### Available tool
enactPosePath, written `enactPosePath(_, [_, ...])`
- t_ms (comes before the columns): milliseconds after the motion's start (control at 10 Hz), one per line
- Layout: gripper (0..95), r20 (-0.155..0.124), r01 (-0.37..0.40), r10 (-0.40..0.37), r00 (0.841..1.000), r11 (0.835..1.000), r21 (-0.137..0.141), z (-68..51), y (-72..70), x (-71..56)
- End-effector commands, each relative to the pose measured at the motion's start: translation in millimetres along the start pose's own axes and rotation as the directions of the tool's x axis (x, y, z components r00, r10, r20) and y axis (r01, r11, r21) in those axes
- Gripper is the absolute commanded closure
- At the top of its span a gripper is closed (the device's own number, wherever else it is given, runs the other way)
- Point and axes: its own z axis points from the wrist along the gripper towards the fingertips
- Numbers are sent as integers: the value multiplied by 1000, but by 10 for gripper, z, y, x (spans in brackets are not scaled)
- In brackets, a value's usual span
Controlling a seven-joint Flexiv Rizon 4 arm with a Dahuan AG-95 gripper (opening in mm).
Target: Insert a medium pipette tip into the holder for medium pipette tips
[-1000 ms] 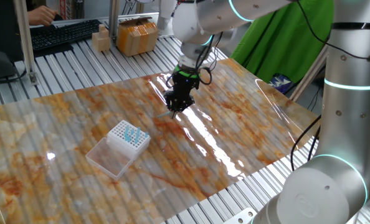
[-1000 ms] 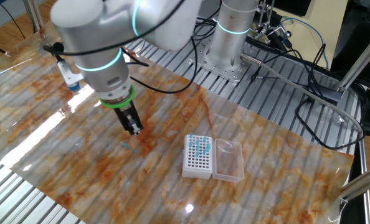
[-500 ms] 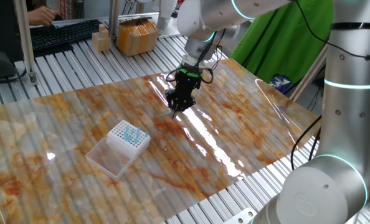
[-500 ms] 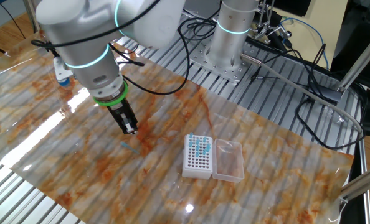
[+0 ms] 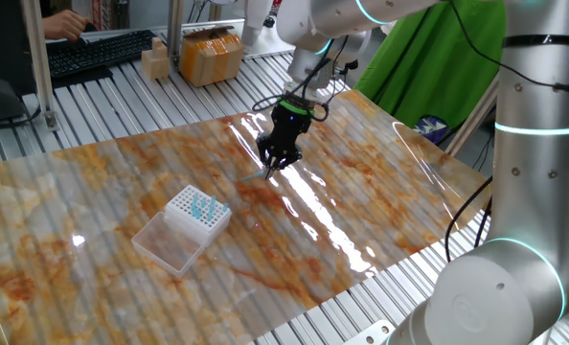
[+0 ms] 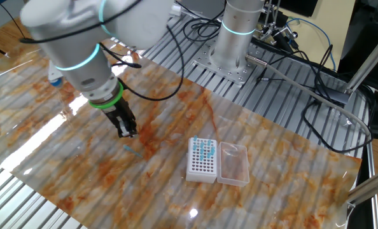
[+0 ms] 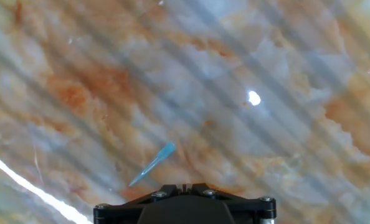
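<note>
The medium pipette tip [image 7: 152, 165] is a thin pale blue sliver lying flat on the marbled table sheet, just ahead and left of my gripper [image 7: 185, 186]. In the fixed views it shows faintly as the tip [image 6: 133, 151], a little below the gripper [image 6: 126, 132]. The gripper [image 5: 273, 165] hangs shut just above the sheet with nothing between its fingers. The holder for medium pipette tips [image 5: 196, 213] is a white holed box with a bunch of teal tips [image 5: 206, 204] in it. Its clear lid [image 5: 168, 241] lies open beside it. The holder [image 6: 202, 160] stands well apart from the gripper.
A keyboard [image 5: 98, 50] and a cardboard box [image 5: 211, 56] sit beyond the sheet's far edge. A green cloth [image 5: 438, 57] hangs at the back right. The arm's base [image 6: 237, 38] and loose cables [image 6: 316, 95] lie behind the sheet.
The gripper has shifted a little sideways over the sheet and the wrist has tilted. It stays shut. The tip and the holder have not moved.
</note>
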Motion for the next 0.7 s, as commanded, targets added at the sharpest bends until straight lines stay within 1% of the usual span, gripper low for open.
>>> enactPosePath(100, [760,-65,-58,55,996,998,-37,-37,7,-60])
enactPosePath(200, [760,-82,-79,75,994,996,-48,-39,4,-64])
enactPosePath(500, [760,-112,-143,135,985,988,-65,-41,-9,-70])
enactPosePath(700, [760,-112,-164,155,981,984,-69,-41,-11,-71])
